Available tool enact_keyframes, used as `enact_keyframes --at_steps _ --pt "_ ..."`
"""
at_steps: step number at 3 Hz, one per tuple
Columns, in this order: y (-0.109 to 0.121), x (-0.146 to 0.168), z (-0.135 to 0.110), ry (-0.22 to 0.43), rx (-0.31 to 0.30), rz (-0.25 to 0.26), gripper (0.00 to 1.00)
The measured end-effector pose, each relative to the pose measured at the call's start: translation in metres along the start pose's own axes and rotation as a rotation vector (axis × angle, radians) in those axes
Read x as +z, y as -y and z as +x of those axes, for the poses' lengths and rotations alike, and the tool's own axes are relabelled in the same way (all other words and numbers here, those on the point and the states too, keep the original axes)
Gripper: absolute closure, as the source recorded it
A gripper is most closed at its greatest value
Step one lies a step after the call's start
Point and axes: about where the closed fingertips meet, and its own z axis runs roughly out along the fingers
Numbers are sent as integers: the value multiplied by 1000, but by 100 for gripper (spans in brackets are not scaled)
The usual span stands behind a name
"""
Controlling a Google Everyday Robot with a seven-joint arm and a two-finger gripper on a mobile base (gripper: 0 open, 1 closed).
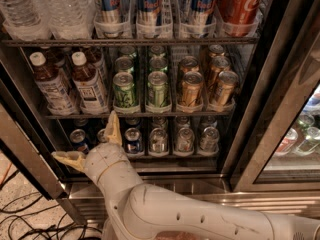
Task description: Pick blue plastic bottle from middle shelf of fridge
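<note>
Blue plastic bottle [89, 84] stands straight on middle shelf [200, 115] of fridge [250, 134], at 10 o'clock in view. Long side runs up and down, white cap points to 12 o'clock. Second blue bottle [50, 83] just beside it at 9 o'clock. Claw [84, 135] below shelf, at 6 o'clock from bottle, spread wide, grasping nothing, apart from bottle.

In the fridge [150, 186], the middle shelf [165, 115] carries the blue plastic bottle [90, 86], its twin [51, 86] alongside, green cans [124, 90] and gold cans [191, 89], with my gripper [84, 135], fingers [113, 130] spread, just below.
</note>
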Motion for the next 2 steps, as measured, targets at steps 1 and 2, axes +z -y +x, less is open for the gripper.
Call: enact_keyframes --at_steps 1,2 --pt "-6 -2 0 8 8 13 0" --pt "-28 5 -1 26 32 5 0"
